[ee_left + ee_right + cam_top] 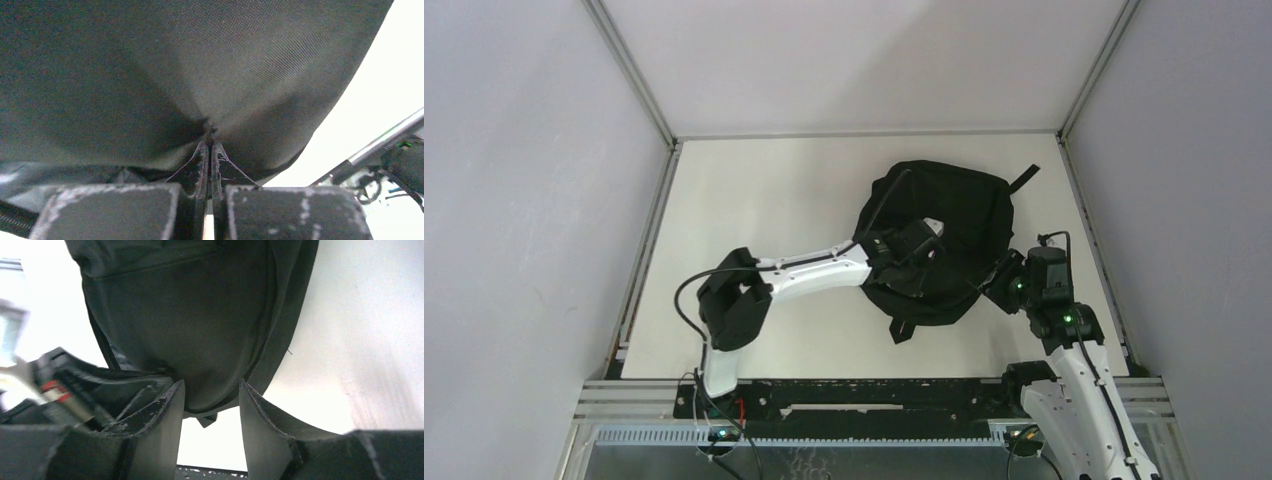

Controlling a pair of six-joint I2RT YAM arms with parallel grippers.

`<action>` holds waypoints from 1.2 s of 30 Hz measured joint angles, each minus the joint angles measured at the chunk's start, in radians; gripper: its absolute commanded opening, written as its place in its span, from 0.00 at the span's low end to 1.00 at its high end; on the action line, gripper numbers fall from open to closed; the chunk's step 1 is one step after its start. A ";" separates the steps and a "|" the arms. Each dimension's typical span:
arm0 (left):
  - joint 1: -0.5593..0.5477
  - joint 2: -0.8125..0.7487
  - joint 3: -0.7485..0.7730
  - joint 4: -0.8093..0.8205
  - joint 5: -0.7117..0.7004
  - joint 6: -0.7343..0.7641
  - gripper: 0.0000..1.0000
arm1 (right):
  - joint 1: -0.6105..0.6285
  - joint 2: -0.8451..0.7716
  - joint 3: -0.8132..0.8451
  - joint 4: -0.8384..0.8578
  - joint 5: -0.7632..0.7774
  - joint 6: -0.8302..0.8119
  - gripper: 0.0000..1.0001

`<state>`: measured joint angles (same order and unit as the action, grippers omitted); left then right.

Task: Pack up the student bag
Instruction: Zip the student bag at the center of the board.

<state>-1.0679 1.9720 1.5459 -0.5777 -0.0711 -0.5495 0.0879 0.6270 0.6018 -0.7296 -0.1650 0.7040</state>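
Observation:
The student bag (964,205) is a black fabric backpack lying at the centre-right of the white table (764,190). My left gripper (921,243) reaches over the bag's top. In the left wrist view it (209,146) is shut on a pinched fold of the bag's fabric (150,75). My right gripper (1001,283) is at the bag's near right edge. In the right wrist view it (210,390) is open, with the bag's zipped edge (220,340) just at and between its fingertips. No books or pens show.
A black strap (1022,178) sticks out at the bag's far right, and another strap end (902,328) hangs toward the near side. Grey walls enclose the table on three sides. A black rail (874,392) runs along the near edge. My left arm (55,390) shows in the right wrist view.

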 measured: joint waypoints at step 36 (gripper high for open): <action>0.146 -0.380 -0.373 0.209 0.052 0.008 0.00 | 0.037 0.005 -0.269 0.208 -0.100 0.417 0.00</action>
<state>-0.9215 1.5917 1.1728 -0.3683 -0.0189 -0.5415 0.1246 0.6315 0.3328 -0.5217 -0.2653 1.1210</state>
